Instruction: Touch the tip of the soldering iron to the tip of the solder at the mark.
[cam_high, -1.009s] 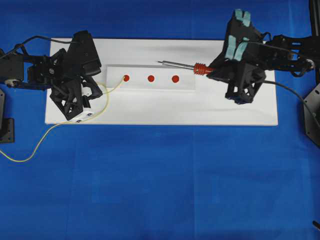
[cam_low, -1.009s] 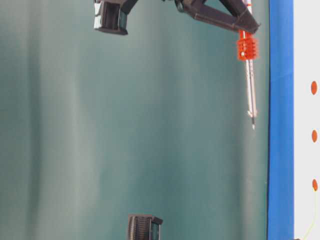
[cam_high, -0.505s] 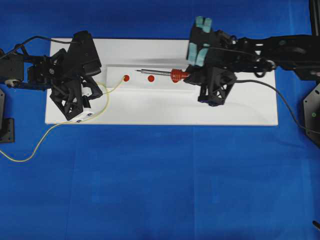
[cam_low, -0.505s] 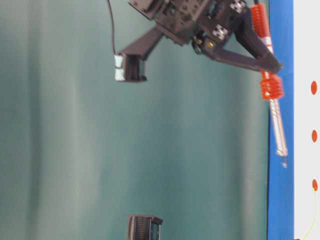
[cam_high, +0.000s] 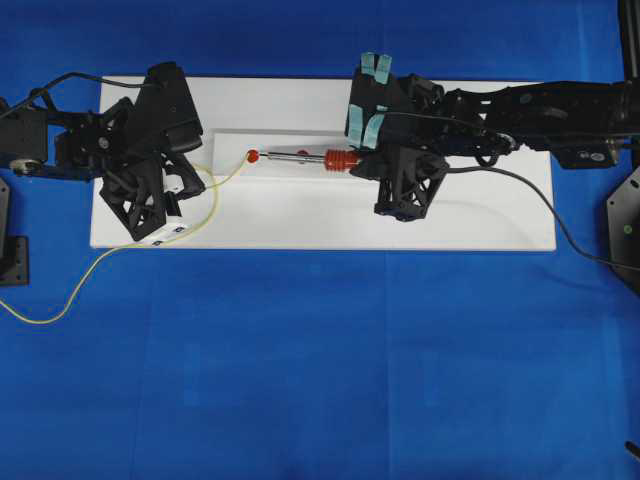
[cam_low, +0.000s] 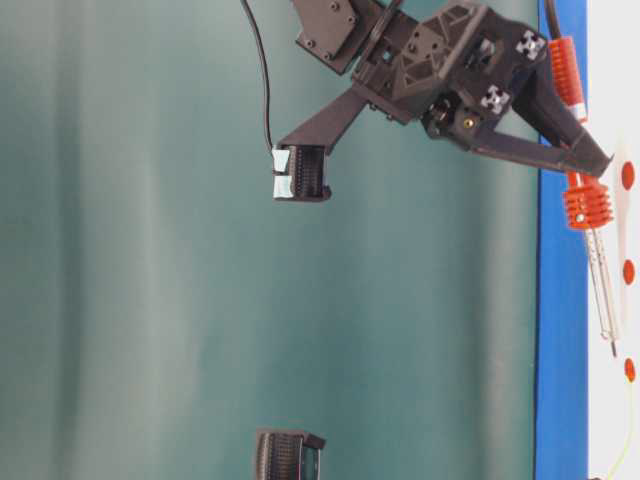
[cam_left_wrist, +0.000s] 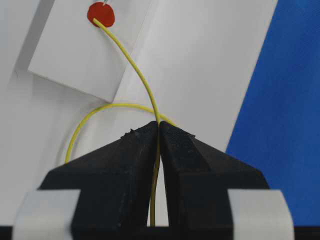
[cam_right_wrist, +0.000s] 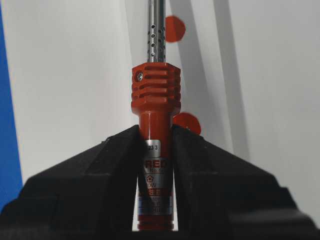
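Observation:
The soldering iron (cam_high: 318, 157) has a red-orange handle and a silver shaft, and my right gripper (cam_high: 365, 160) is shut on the handle (cam_right_wrist: 155, 110). Its fine tip points left and stops just short of the leftmost red mark (cam_high: 252, 156) on the raised white strip (cam_high: 300, 172). The thin yellow solder (cam_high: 228, 174) runs from my left gripper (cam_high: 195, 182), which is shut on it, up to that mark. In the left wrist view the solder (cam_left_wrist: 135, 65) ends on the red mark (cam_left_wrist: 101, 14). From table level the iron's shaft (cam_low: 600, 285) slopes down toward the board.
The strip lies on a white board (cam_high: 320, 215) over blue cloth. A second mark (cam_right_wrist: 175, 28) shows beside the shaft, a third (cam_right_wrist: 188, 122) under the handle. The iron's black cord (cam_high: 570, 205) trails right. Loose solder (cam_high: 60, 305) loops across the cloth at left.
My right arm has carried the iron leftward along the strip and lower, bringing its tip from near the middle mark almost to the leftmost one. The left arm and solder have stayed still.

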